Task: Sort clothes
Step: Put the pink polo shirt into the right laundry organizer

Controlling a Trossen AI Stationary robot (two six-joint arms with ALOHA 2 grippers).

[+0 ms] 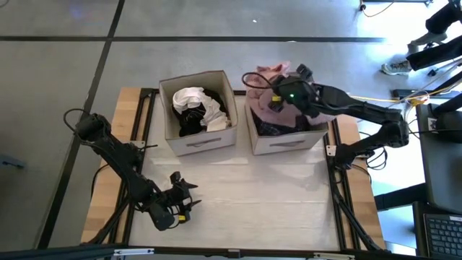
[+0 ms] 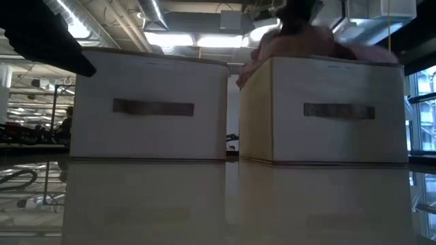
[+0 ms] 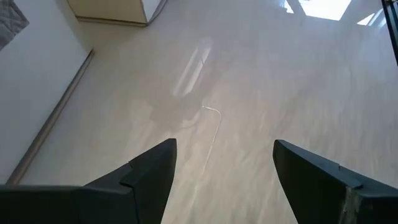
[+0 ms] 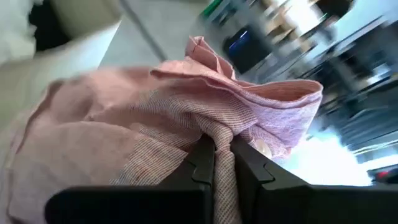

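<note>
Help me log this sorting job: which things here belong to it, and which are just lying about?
Belonging:
pink garment, pinched by the right gripper over the right box
black and white clothes in the left box
left gripper, open, waiting over the table

Lying about:
laptop

- Two beige fabric boxes stand side by side on the one counter [image 1: 238, 195]: the left box [image 1: 200, 137] and the right box [image 1: 285, 141].
- Two dark arms, each ending in one pincer: the left pincer [image 1: 180, 189] and the right pincer [image 1: 278, 97].
- One dusty-pink garment [image 4: 155, 130] at the right box.
- In the left box, one white piece [image 1: 195, 99] and at least one black piece [image 1: 191, 121]; how many separate garments make up that heap cannot be told.
- Dark fabric [image 1: 274, 130] shows under the pink in the right box; its count cannot be told.
</note>
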